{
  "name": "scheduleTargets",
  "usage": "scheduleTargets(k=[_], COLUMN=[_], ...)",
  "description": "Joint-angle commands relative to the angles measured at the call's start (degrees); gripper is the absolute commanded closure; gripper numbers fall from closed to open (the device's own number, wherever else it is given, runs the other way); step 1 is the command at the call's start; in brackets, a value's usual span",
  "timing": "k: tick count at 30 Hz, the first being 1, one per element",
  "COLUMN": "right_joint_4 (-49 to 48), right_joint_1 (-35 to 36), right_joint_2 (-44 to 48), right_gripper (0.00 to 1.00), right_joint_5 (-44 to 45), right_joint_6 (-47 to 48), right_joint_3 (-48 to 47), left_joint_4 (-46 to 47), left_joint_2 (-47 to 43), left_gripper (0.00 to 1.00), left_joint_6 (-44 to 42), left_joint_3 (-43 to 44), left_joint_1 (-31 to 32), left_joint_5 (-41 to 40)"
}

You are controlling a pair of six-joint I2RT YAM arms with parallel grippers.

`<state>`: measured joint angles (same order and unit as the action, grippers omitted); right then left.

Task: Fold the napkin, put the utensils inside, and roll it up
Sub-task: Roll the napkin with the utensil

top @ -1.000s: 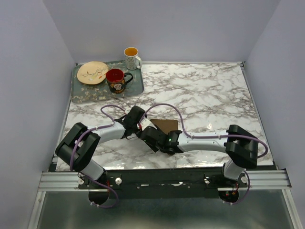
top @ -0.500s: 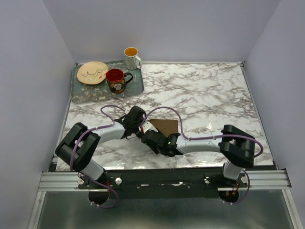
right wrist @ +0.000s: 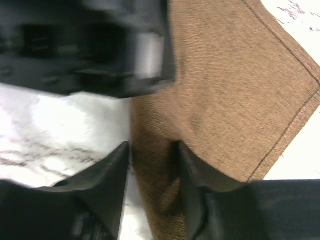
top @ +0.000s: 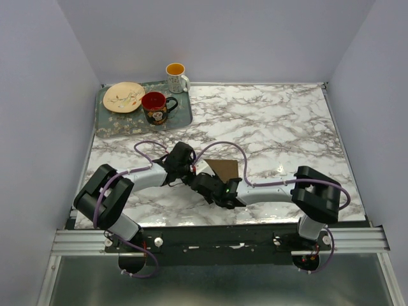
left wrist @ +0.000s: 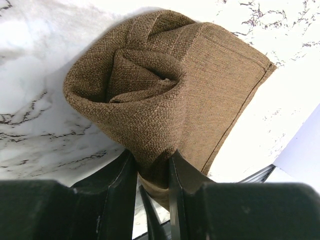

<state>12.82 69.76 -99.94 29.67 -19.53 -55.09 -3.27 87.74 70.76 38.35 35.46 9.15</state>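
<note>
My left fingers (left wrist: 117, 190) are clamped on the rolled end of the napkin (left wrist: 210, 85). It sits half rolled on the worktop (top: 274, 121) near its front edge, between my two wrists. My right fingers (right wrist: 107, 185) straddle the rolled side, but I cannot tell whether they bite the cloth. The roll is loose and wide-mouthed, so it could spring open if my left grip slips. I see no spoon; if it is inside, that open end could let it slide out. My wrists are crowded, so a careless turn might knock them together.
</note>
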Motion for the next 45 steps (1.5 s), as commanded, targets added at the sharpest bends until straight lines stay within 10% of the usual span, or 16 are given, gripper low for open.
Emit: scheduleTargets(k=[1, 9, 15, 22, 45], right_joint_4=[6.17, 6.43, 2.66, -4.81, -34.62], right_joint_1=[-2.69, -3.22, -4.19, -10.24, -31.52], right_joint_2=[-2.62, -4.04, 1.13, 7.30, -5.70], right_gripper=[0.56, 0.79, 0.99, 1.00, 1.00], right_joint_5=[-1.98, -3.83, -9.61, -22.09, -73.26], right_joint_6=[-3.14, -7.19, -5.87, -6.22, -15.19], right_joint_3=[4.20, 4.82, 7.36, 12.99, 24.07], left_joint_4=[-5.17, -5.34, -6.92, -12.28, -11.85], left_joint_2=[-0.47, -2.05, -5.11, -11.01, -9.00], left_gripper=[0.87, 0.84, 0.61, 0.35, 0.34], left_joint_6=[-1.77, -2.38, -4.66, -9.59, -8.72], left_joint_3=[-1.96, -1.96, -0.91, 3.13, 2.96], left_joint_1=[-0.39, -0.75, -1.62, -1.54, 0.83], left_joint_5=[-0.18, -0.09, -2.45, -6.86, -1.41])
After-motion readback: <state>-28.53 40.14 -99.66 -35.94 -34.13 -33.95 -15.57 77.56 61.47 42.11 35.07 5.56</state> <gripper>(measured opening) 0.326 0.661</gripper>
